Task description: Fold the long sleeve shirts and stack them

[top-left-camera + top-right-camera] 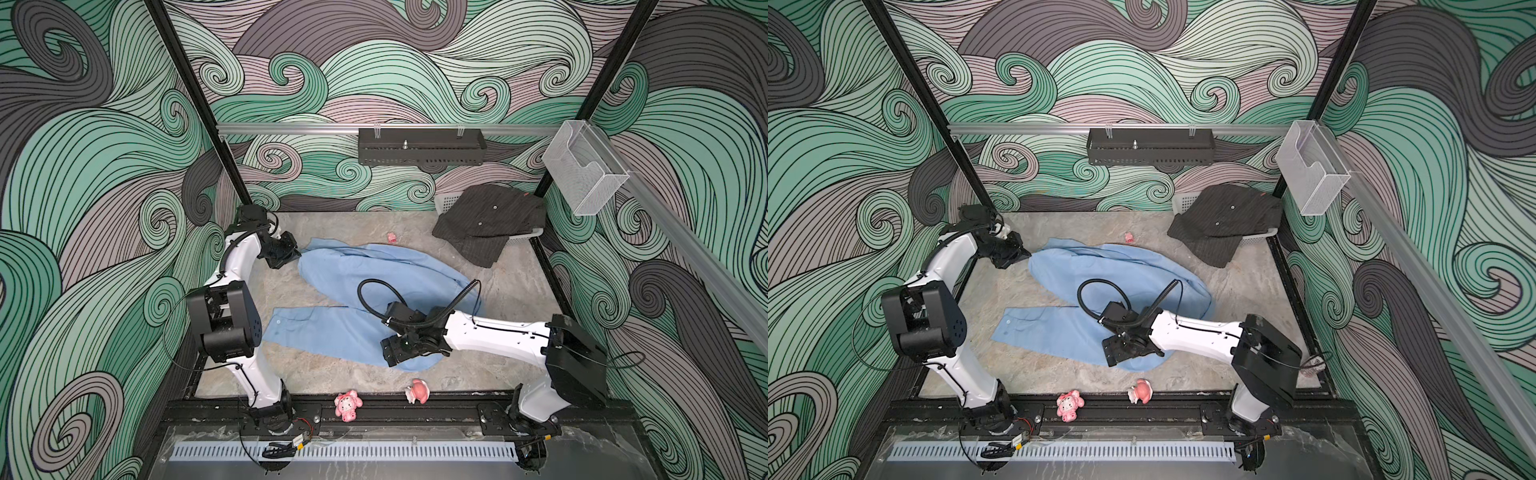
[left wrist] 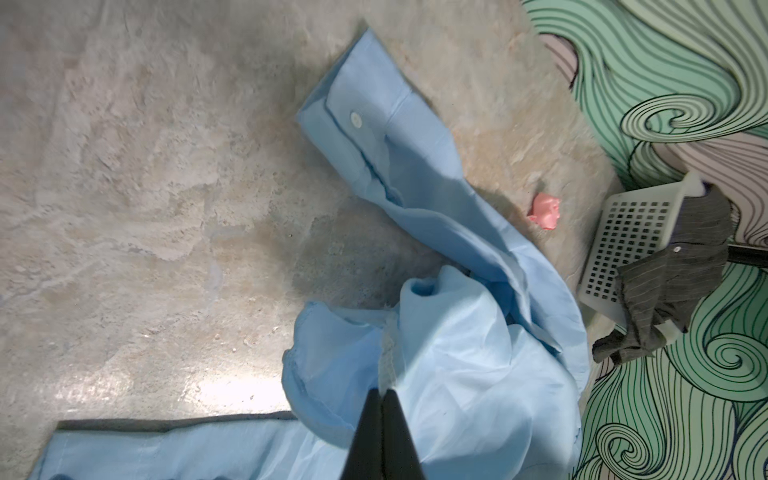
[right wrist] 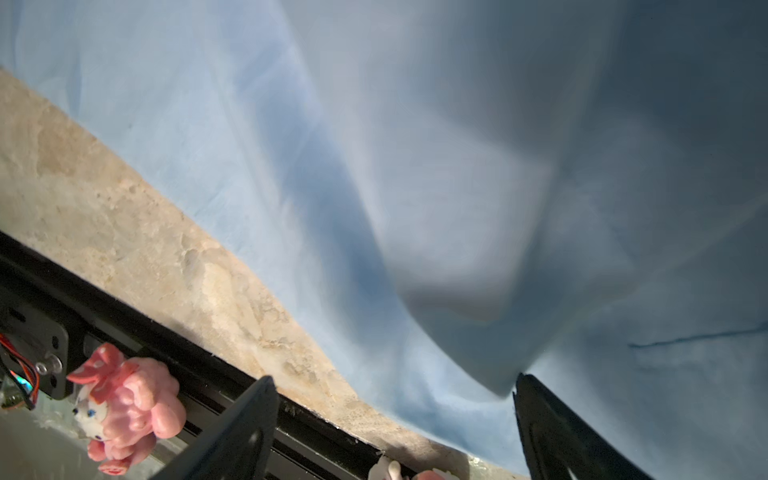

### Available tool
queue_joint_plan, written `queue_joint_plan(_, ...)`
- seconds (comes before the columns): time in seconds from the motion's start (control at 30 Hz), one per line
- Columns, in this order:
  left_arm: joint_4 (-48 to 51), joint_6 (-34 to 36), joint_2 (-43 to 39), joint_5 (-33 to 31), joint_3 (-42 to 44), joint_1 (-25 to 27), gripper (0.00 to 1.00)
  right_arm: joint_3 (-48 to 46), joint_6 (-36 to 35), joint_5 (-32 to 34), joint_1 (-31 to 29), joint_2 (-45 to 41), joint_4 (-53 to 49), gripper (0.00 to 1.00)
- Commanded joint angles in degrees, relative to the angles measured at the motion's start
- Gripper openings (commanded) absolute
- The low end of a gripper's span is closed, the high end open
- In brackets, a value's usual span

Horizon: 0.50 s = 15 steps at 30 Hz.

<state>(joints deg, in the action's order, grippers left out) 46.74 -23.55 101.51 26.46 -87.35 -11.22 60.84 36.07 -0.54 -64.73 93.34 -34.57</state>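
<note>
The light blue shirt point(image 1: 374, 274) lay spread on the table point(image 1: 324, 374). Its body ran slantwise from the far left toward the near right. One sleeve point(image 1: 316, 330) stretched along the near side with its cuff pointing left.

The left arm rose from the near rail, bent at the elbow and reached to the far left, its wrist turned in toward the middle. The left gripper point(image 1: 298, 252) sat at the shirt's far left tip. Its fingers point(image 2: 374, 432) were pressed together, and the cloth was gathered up to them and drawn to a point, so they were pinching it.

The right arm lay low and stretched leftward over the shirt's near end. The right gripper point(image 1: 392, 353) pointed toward the near edge with its fingers point(image 3: 249, 419) wide apart. A fold of blue cloth hung between them, just beside one finger, unclamped.

The dark shirt point(image 1: 490, 216) lay crumpled over a white basket point(image 1: 446, 202) in the far right corner.
</note>
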Motion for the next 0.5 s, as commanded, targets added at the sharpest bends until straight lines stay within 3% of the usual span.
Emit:
queue_joint_plan(0.0, 1.4, -1.0, -1.7, 0.8, -1.8, -0.5, 0.0, 2.7, -4.2, 3.6, -2.6, 2.9, -2.7, 0.9)
queue_joint_plan(0.3, 1.9, -1.2, -2.0, 1.0, -2.8, -1.4, 0.0, 7.7, -9.1, 2.4, -4.2, 14.7, -3.1, 0.77)
queue_joint_plan(0.37, 2.0, -1.4, -1.8, 1.0, -3.5, -1.7, 0.0, 7.6, -9.4, 2.5, -3.2, 15.1, -3.9, 0.6)
queue_joint_plan(0.43, 2.0, -1.6, -1.6, 0.7, -4.3, -1.9, 0.0, 6.8, -10.2, 3.9, -1.5, 12.0, -4.5, 0.21)
queue_joint_plan(0.47, 1.8, -1.7, -1.5, 0.6, -4.8, -2.0, 0.0, 6.1, -11.2, 4.9, -0.6, 9.7, -4.5, 0.09)
